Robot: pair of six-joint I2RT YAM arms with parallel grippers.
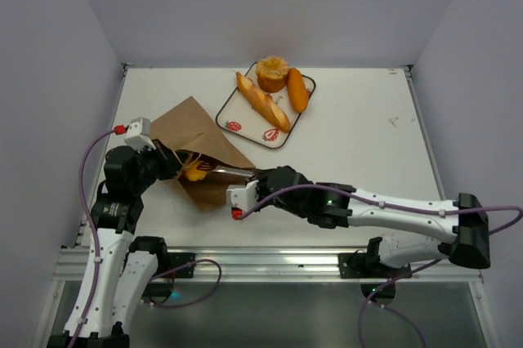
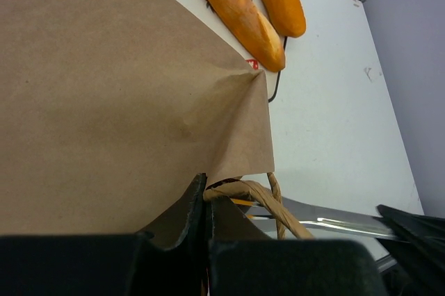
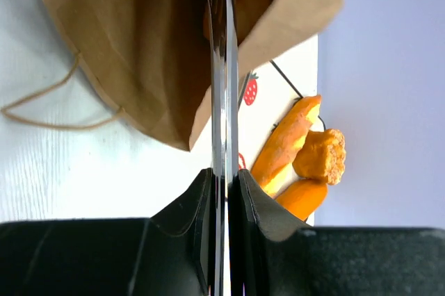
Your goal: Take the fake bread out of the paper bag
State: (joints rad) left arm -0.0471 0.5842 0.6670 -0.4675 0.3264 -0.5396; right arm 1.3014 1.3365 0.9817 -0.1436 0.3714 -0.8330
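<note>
Here the right gripper (image 3: 224, 179) is pressed together on a pair of tongs (image 3: 224, 67) — thin, bright steel blades squeezed nearly flat — so the reach goes deep into the bag (image 1: 192, 127), where the fingers themselves would hardly fit. The tips meet a glossy yellow-orange piece of bread (image 1: 194, 171) just inside the mouth, apparently pinching it. The left gripper (image 2: 205, 195) is clamped on the bag's twisted cord handle at the left of the mouth. I judge this keeps the mouth raised and stops the light bag from sliding. The bag is matte brown kraft paper, creased, lying on its side on the white table (image 1: 359, 144). Well apart, at the far middle, a strawberry-print tray (image 1: 241, 111) holds a long baguette (image 1: 263, 101), a ruffled bun (image 1: 272, 73) and an oval roll (image 1: 297, 89) — shiny, hard-looking plastic.
</note>
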